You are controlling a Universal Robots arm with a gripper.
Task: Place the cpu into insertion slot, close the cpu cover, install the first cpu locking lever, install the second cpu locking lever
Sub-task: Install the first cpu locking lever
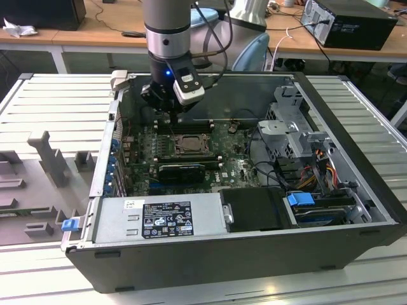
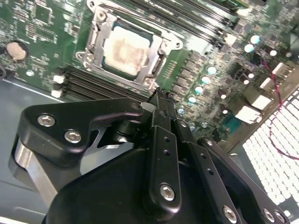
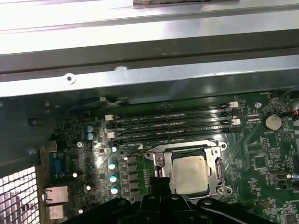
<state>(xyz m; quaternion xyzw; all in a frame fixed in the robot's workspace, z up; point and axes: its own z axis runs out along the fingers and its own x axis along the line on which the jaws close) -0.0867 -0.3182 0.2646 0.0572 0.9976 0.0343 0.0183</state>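
Judging by how things lie, the lever stage is taken to be in hand. The small flat square cpu with its pale silver-beige metal top (image 2: pixel 126 49) is seen seated in the dark square insertion slot with the silvery rim (image 2: pixel 88 58). The thin silvery cpu cover frame (image 2: pixel 161 44) appears lowered around it, though whether either locking lever is latched cannot be told. The black gripper (image 2: pixel 161 98) is held just beside the socket's edge, its jaws drawn narrow with nothing seen between them. Such a lever would likely call for a fine, well-aimed push down and under its catch, care being owed to the long black memory slots (image 3: pixel 173 123) close by. The open black computer case (image 1: pixel 254 254) is laid on a ribbed grey metal worktop (image 1: pixel 57 101); wooden desks (image 1: pixel 108 28) with cables are seen behind.
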